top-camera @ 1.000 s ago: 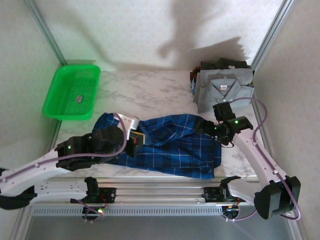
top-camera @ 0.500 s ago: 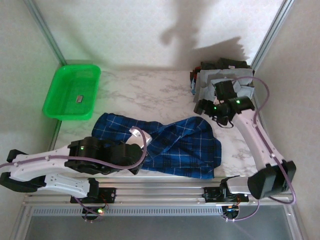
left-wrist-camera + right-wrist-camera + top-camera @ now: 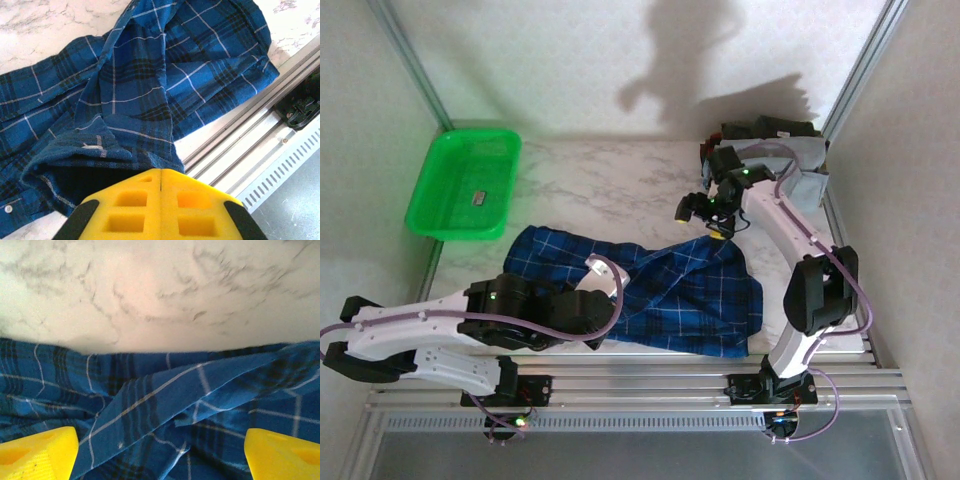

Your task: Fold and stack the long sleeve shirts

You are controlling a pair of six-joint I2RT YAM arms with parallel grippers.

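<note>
The dark blue plaid long sleeve shirt point(image 3: 670, 295) lies crumpled along the table's front edge. My left gripper point(image 3: 160, 172) has its yellow pads pressed together at a raised fold of this shirt point(image 3: 150, 90), near the shirt's front left. The right gripper point(image 3: 705, 210) hovers open over the shirt's back edge. Its yellow fingertips point(image 3: 37, 452) stand far apart, with plaid cloth point(image 3: 165, 410) below them. A folded grey shirt point(image 3: 805, 180) and darker folded shirts point(image 3: 770, 130) are stacked at the back right, partly behind the right arm.
A green plastic basket point(image 3: 465, 185) holding a small grey object point(image 3: 480, 198) sits at the back left. Bare marble table point(image 3: 600, 180) lies between basket and stack. The metal rail point(image 3: 250, 135) runs just past the shirt's front edge.
The left gripper moved a little toward the table's front edge. The right gripper left the shirt's right side, swung back and left, and now hangs over the shirt's back edge.
</note>
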